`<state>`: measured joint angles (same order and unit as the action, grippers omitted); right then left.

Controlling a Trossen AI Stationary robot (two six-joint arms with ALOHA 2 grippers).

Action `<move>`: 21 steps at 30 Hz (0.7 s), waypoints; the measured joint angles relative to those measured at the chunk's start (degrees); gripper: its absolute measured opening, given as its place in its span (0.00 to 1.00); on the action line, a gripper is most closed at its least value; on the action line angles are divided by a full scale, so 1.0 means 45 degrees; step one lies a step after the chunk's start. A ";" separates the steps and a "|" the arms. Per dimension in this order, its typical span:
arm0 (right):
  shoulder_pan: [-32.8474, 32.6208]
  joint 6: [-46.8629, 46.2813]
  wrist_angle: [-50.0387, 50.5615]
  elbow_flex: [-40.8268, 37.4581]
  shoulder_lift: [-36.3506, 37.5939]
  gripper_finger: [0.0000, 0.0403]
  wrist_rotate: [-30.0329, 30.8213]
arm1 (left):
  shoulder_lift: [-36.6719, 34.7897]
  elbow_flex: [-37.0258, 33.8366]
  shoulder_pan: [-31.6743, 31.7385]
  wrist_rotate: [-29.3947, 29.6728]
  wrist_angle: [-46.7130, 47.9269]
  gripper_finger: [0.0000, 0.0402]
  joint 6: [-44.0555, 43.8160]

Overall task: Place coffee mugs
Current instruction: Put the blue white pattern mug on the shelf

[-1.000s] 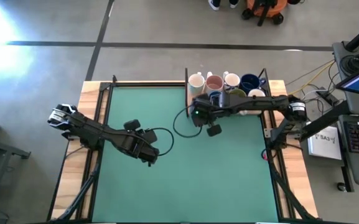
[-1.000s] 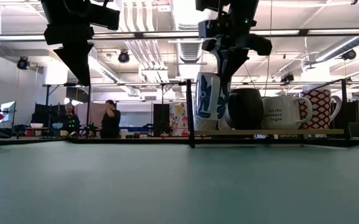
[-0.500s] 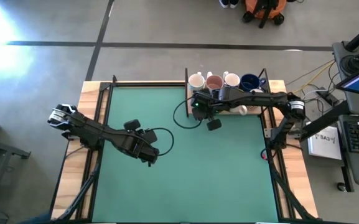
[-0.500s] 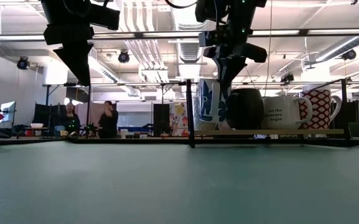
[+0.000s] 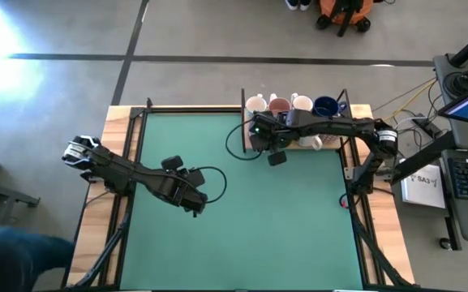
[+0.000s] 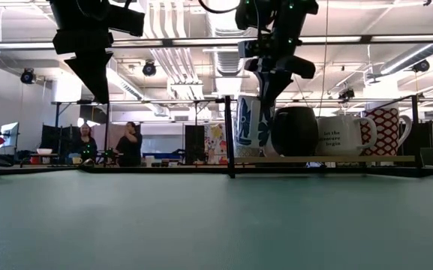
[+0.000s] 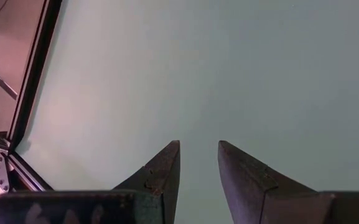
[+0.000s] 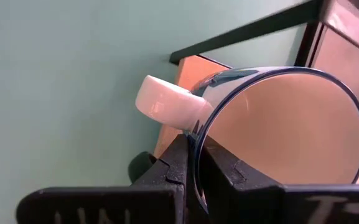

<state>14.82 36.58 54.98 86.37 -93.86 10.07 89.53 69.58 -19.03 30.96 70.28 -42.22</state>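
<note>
The right gripper [image 8: 193, 163] has its two dark fingers pinched on the rim of a white ceramic coffee mug with a dark blue pattern and a thin blue rim line [image 8: 279, 137], one finger inside the wall and one outside. The left gripper [image 7: 198, 165] has its fingers parted with nothing between them; it hangs over the bare green table mat [image 5: 242, 219], well apart from the mugs.

Taking the black upright post [image 6: 229, 135] at the mat's far edge as the landmark: in the low view the gripped mug [image 6: 252, 126] stands just beside that post, upright, among the row of other mugs on the wooden ledge [image 6: 329, 159]. A dark rounded mug [image 6: 297, 130] is right next to it on the side away from the post; whether the two touch I cannot tell. Farther from the post come a cream mug with lettering [image 6: 342, 135] and a red-and-white patterned mug [image 6: 387, 129].

The step looks like taking this mug off or setting it on the ledge; the pictures do not settle which. Either way, the hold is a thin rim pinch, so the mug could swing or slip. Travel should be straight up or down and slow, keeping clear of the post and the dark neighbour.

The mug is glossy, pale cream inside, with a stout white handle [image 8: 165, 104] jutting out beside the fingers.
</note>
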 joint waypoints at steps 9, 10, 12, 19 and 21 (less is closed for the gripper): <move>0.0241 -0.0202 -0.0094 -0.0259 0.0000 0.04 -0.0584 | -0.0002 0.0005 0.0000 0.0000 0.0004 0.23 0.0060; 0.0244 -0.0170 -0.0112 -0.0282 0.0000 0.04 -0.0591 | -0.0004 0.0005 0.0000 0.0000 -0.0001 0.23 0.0127; 0.0271 -0.0160 -0.0220 -0.0308 0.0000 0.04 -0.0576 | -0.0004 0.0000 0.0000 0.0000 -0.0005 0.23 0.0132; 0.0547 -0.0068 -0.0800 -0.0505 0.0000 0.04 -0.0588 | -0.0004 0.0005 0.0000 -0.0005 -0.0060 0.23 0.0151; 0.0605 -0.0167 -0.0780 -0.0613 0.0000 0.04 -0.0620 | -0.0004 0.0005 0.0000 -0.0005 -0.0069 0.23 0.0156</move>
<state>17.54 35.83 51.47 83.61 -93.86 7.27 89.52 69.60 -19.03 30.94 69.97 -41.52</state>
